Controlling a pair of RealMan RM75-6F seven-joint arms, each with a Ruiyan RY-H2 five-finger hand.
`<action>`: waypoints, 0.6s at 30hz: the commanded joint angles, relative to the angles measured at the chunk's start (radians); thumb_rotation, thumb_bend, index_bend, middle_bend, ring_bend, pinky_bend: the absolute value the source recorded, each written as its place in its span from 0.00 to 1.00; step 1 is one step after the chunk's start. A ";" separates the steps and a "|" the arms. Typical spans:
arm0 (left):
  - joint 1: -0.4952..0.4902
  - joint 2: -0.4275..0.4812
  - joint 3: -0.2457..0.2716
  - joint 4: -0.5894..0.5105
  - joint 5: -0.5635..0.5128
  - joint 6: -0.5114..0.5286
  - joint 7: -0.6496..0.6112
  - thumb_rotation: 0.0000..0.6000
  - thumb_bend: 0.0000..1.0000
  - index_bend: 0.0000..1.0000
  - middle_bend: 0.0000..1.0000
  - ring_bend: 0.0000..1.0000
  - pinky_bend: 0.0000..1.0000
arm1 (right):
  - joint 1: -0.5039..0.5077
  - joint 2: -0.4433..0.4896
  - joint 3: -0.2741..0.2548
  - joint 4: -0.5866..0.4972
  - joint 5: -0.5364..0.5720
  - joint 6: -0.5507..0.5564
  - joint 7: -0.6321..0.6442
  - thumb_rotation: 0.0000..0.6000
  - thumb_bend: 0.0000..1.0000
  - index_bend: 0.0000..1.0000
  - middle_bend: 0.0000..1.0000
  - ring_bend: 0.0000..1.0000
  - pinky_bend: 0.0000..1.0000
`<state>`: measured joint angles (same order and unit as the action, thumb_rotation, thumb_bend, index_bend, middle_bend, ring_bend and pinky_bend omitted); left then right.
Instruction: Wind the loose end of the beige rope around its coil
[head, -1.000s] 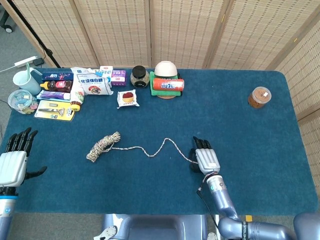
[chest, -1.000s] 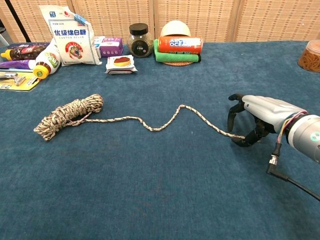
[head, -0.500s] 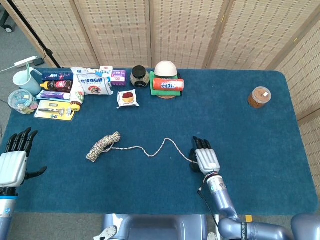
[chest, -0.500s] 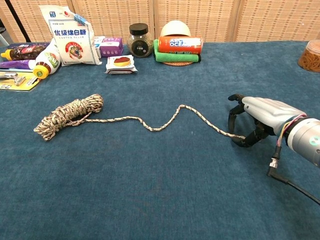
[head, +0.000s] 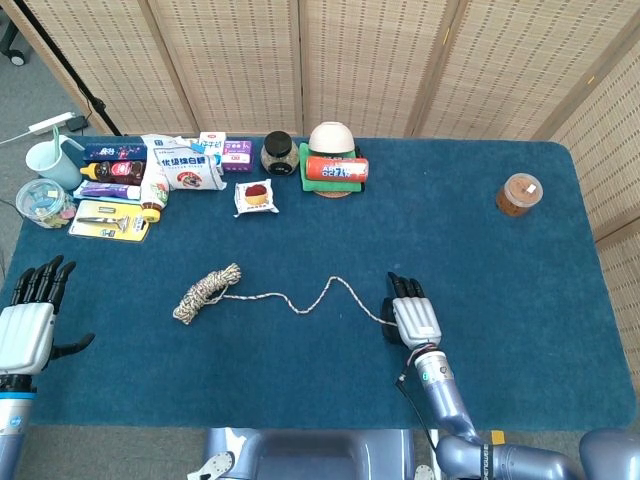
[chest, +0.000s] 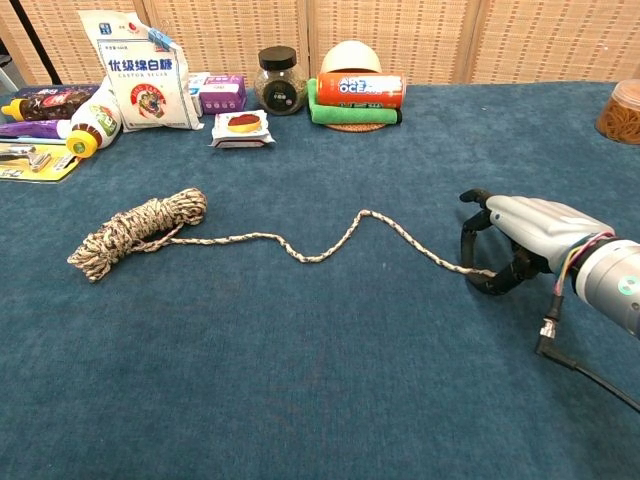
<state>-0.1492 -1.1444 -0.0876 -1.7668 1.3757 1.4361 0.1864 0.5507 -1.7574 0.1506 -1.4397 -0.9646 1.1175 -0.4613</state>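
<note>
Right now my right hand (chest: 515, 245) lies palm down on the desk (chest: 320, 380), fingers (chest: 468, 240) curled over the loose end of the rope (chest: 300, 250). That end runs in under my palm and seems pinched there between thumb and fingers, though the hand hides the very tip. In the head view this hand (head: 413, 318) sits toward the near edge, right of the middle.

From my fingers the rope snakes leftward across the blue cloth in a loose wave, rising to a small peak, dipping, then running almost straight into the coil (chest: 138, 232). That coil lies flat on the desk, an elongated bundle set at a slant, well apart from my right hand; from above, the coil (head: 207, 291) sits left of centre.

My left hand (head: 27, 318) rests at the far left near corner, holding nothing, fingers spread and pointing away from me, thumb out to the side. It shows only in the head view.

Along the far side stands a row of goods: a white bag (chest: 140, 72), a purple box (chest: 220, 92), a dark jar (chest: 279, 80), a red can (chest: 361, 88) lying on a green cloth (chest: 335, 112), a bowl (head: 331, 137) behind it, and a small wrapped snack (chest: 241, 128) just in front. At the far right stands an orange tub (head: 519, 194).
</note>
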 joint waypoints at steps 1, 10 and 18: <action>0.000 -0.001 0.000 0.000 0.000 0.000 0.001 1.00 0.06 0.00 0.00 0.00 0.00 | -0.001 -0.001 0.000 0.002 -0.002 0.000 -0.001 1.00 0.43 0.54 0.00 0.00 0.00; 0.000 -0.008 -0.002 0.003 -0.003 0.004 0.012 1.00 0.06 0.00 0.00 0.00 0.00 | -0.007 -0.003 -0.002 0.006 -0.015 0.003 0.000 1.00 0.44 0.56 0.00 0.00 0.00; -0.017 -0.013 -0.010 0.017 -0.025 -0.029 0.010 1.00 0.06 0.00 0.00 0.00 0.00 | -0.015 0.012 0.000 -0.014 -0.041 0.015 0.012 1.00 0.45 0.57 0.00 0.00 0.00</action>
<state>-0.1632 -1.1556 -0.0952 -1.7525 1.3547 1.4116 0.1969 0.5371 -1.7483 0.1498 -1.4510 -1.0024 1.1302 -0.4513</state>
